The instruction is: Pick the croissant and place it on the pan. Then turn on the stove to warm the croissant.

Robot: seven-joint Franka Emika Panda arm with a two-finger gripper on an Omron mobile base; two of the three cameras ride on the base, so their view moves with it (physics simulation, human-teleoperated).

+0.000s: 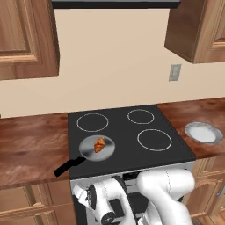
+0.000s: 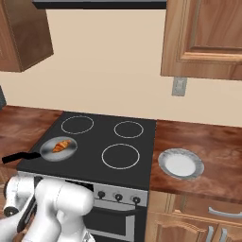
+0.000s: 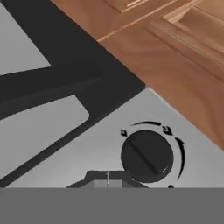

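The golden-brown croissant lies inside the grey pan, which sits on the front left burner of the black stove. The pan's black handle points out over the stove's front left corner. My arm is bent low in front of the stove's steel front. In the hand view my gripper is shut with nothing between its tips, and it is close to the panel just left of a round black knob.
A pale round plate rests on the wooden counter right of the stove. More black knobs line the steel front above the oven door. Wooden cabinets hang above and stand below the counters.
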